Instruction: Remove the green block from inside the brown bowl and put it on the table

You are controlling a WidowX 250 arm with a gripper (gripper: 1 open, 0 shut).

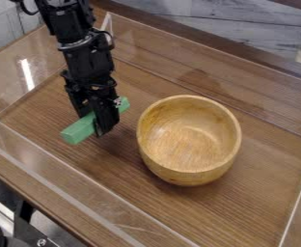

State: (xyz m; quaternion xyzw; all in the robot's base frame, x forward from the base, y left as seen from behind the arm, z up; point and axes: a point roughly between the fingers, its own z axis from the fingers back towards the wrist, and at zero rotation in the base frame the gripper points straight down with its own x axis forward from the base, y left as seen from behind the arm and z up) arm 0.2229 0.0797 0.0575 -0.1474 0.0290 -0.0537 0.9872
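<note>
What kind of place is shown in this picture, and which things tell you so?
Probably a robot test bench in a lab or workshop, not a home. A dark wood-grain table is fenced by low clear acrylic walls, and a black robot arm's gripper holds a green block beside an empty wooden bowl.

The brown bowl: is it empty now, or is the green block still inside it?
Empty. Only bare wood grain shows inside the brown bowl. The green block is outside it, to its left, at the table, with the gripper shut on it.
</note>
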